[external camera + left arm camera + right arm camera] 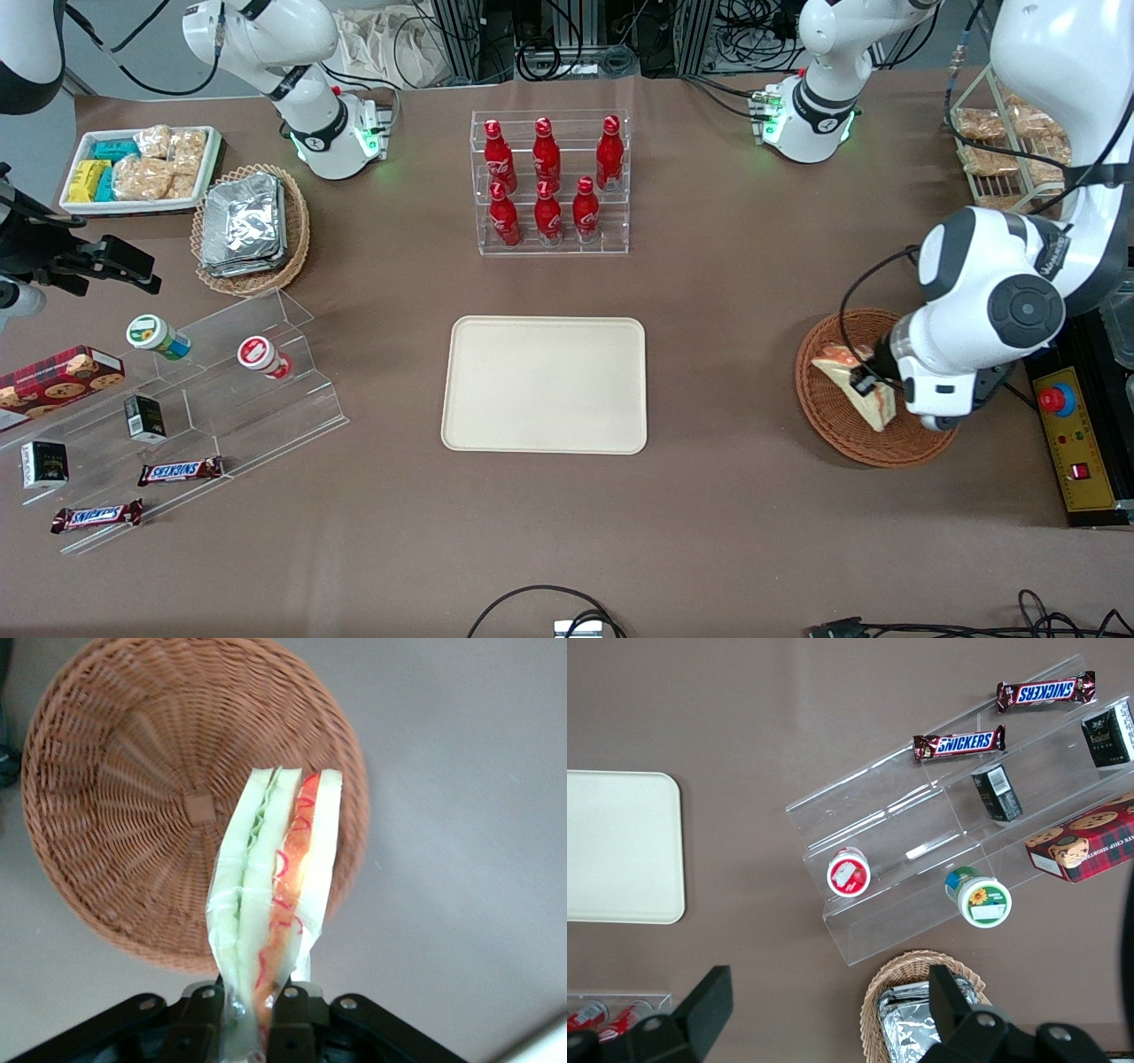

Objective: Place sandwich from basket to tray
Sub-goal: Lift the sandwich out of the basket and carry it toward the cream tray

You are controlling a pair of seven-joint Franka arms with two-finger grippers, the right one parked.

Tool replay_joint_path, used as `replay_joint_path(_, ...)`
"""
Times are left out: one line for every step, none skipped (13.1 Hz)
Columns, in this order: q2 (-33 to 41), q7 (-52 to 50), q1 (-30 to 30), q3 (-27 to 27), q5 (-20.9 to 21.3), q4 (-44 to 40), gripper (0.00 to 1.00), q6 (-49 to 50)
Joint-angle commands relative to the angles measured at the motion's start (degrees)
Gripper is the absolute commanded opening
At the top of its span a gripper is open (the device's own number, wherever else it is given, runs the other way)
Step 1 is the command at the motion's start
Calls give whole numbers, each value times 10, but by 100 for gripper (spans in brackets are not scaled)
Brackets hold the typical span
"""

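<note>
Tray point(545, 385) bare mid-table, basket point(828, 412) near the working arm's end of the table, gripper point(252, 1010) above basket's rim with fingers point(288, 1014) clenched on sandwich point(279, 895), wedge pinched between pads, lifted clear of the weave.

Arm hides part of basket point(842, 425); pincer point(252, 1005) fingertips cut by frame edge.

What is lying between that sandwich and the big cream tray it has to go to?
Nothing visible. The tool is shut on the sandwich, holding it over the basket at the working arm's end of the table. Only bare brown tablecloth shows between the basket and the tray, and the tray carries nothing.
</note>
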State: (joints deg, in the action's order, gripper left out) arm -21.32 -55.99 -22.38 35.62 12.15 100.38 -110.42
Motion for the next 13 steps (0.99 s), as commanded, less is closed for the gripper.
replay_joint_path(-12,3,33,23,7,-60,0,42)
replay_joint_path(-16,3,57,23,4,-74,0,45)
replay_joint_path(-31,-2,79,23,4,-88,0,45)
replay_joint_path(-47,3,101,23,3,-104,0,45)
replay_joint_path(-65,4,126,23,8,-121,0,44)
replay_joint_path(-85,4,158,22,9,-144,0,44)
replay_joint_path(-106,4,180,21,10,-165,0,44)
replay_joint_path(-125,4,195,21,9,-180,0,42)
replay_joint_path(-139,4,216,21,10,-194,0,38)
replay_joint_path(-153,4,242,20,10,-204,0,36)
replay_joint_path(-169,4,267,17,20,-207,0,35)
replay_joint_path(-188,4,288,18,46,-207,0,28)
replay_joint_path(-204,7,306,18,72,-206,0,17)
